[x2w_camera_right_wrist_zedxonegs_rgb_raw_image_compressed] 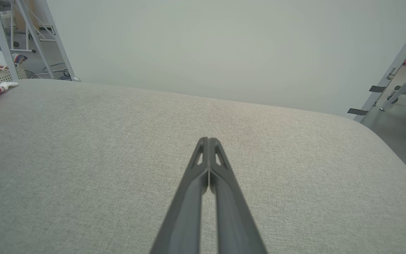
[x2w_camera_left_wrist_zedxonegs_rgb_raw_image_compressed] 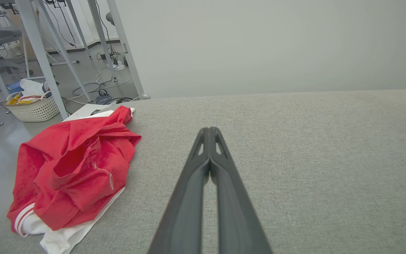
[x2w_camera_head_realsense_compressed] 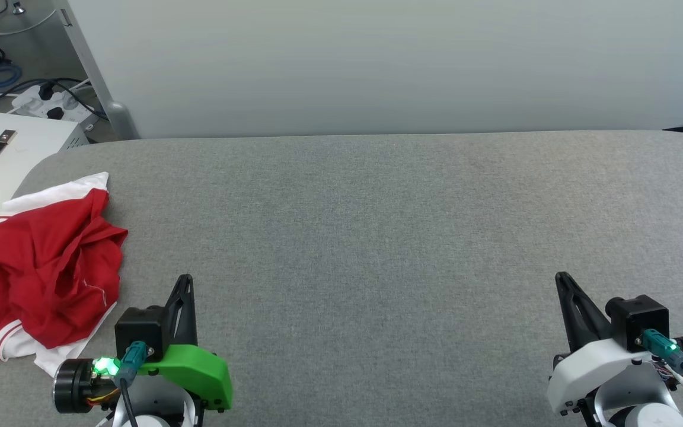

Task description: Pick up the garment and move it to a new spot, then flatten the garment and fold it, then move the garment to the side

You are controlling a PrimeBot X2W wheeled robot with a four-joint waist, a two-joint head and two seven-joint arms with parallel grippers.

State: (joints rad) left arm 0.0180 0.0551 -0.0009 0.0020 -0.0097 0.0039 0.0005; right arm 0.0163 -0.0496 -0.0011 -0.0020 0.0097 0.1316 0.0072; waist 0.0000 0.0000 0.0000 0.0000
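Status: task not started, by my reading. Garment (x2w_camera_head_realsense_compressed: pixel 45 267) lies crumpled in a heap at the table's (x2w_camera_head_realsense_compressed: pixel 377 237) left end, close to its left edge; red body bunched on top, white sleeve and striped trim poking out underneath. Not flat, not folded. All steps are left to do: pick up, relocate, flatten, fold, move aside.

Left gripper (x2w_camera_head_realsense_compressed: pixel 184 284): over the table's near-left part, just beside the heap but apart from it. Fingers pressed together, nothing between them (left wrist view confirms tips meeting).

Right gripper (x2w_camera_head_realsense_compressed: pixel 562 279): over the table's near-right part, well apart from the garment. Fingers likewise clenched on nothing.

Rest of the table top is bare grey fabric, so there is plenty of room for the new spot, I judge.

Count:
- garment: 1
- grippers: 2, both empty
- table: 1
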